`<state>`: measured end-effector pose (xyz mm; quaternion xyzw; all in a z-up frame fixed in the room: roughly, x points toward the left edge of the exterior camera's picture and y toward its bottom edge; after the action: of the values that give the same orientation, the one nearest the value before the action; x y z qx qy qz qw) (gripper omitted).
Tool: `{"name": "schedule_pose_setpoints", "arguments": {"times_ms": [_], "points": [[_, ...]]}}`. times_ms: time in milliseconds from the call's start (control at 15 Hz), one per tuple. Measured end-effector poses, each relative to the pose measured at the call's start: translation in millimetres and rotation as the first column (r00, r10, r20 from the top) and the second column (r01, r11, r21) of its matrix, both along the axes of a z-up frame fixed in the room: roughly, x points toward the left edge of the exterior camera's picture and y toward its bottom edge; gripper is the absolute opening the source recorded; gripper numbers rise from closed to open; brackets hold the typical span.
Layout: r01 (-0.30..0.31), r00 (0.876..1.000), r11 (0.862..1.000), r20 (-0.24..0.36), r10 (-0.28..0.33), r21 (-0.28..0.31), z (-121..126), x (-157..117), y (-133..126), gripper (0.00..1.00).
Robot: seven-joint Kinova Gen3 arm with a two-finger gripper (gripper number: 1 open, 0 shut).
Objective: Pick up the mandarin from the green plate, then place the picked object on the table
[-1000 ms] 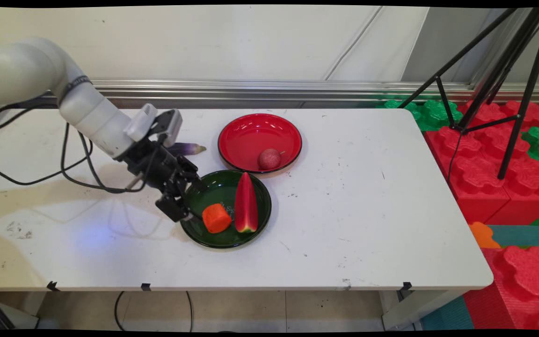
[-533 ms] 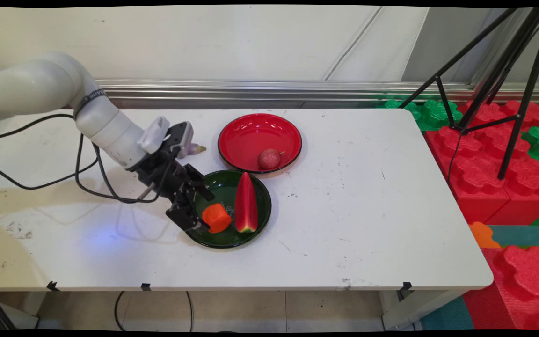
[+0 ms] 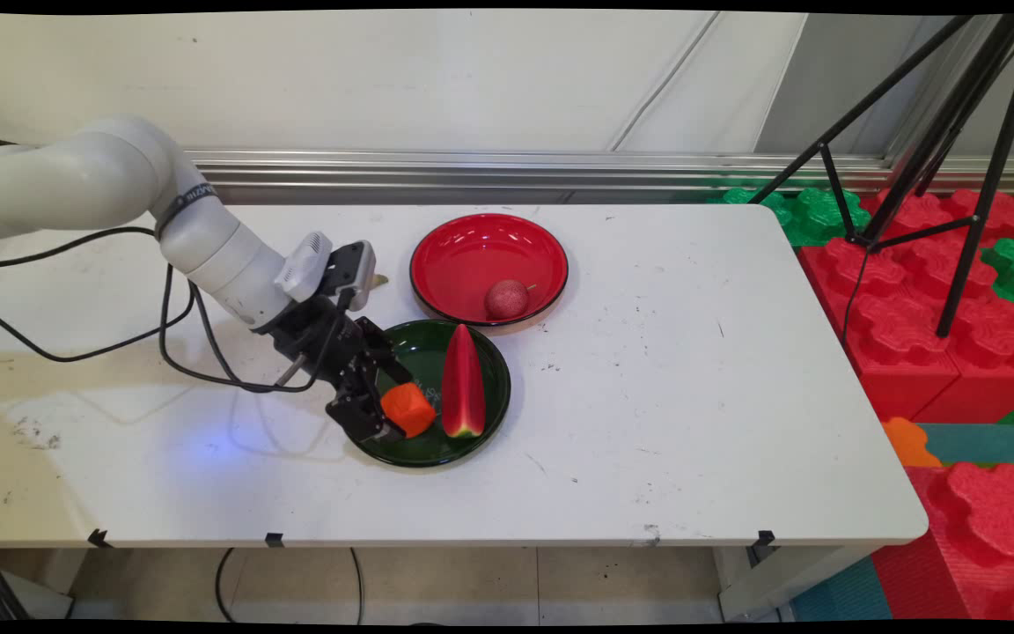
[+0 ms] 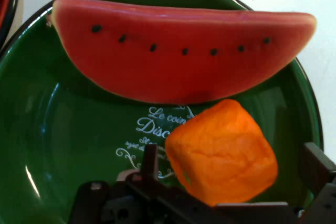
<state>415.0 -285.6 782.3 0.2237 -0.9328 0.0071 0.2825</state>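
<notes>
We see black two-finger gripper [image 3: 384, 414], jaws apart, straddling orange foam cube [image 4: 223, 153] on dark green plate [image 3: 489, 401]. Beside cube, red watermelon slice [image 3: 463, 383], long axis toward red bowl [image 3: 472, 251]. White script on plate, partly readable: "Le coin", "Disc".

The main view looks down across the table [image 3: 648, 440]; the hand view closes on the shared green plate [image 3: 494, 401] [image 4: 42, 145].

Orange chunk [image 4: 223, 153] between tool [image 4: 231, 163] fingers, green plate [image 4: 63, 145].
</notes>
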Motion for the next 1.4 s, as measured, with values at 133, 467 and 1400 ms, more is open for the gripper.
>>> {"name": "schedule_pose_setpoints", "arguments": {"times_ms": [133,467,1400], "points": [[-0.006,1.0,1.0,0.001,0.006,-0.006,-2,-2,-1,1.0],[-0.013,1.0,1.0,-0.001,0.013,-0.022,-6,-6,-3,1.0],[0.001,1.0,0.998,-0.005,-0.001,-0.059,1,7,0,0.0]]}}
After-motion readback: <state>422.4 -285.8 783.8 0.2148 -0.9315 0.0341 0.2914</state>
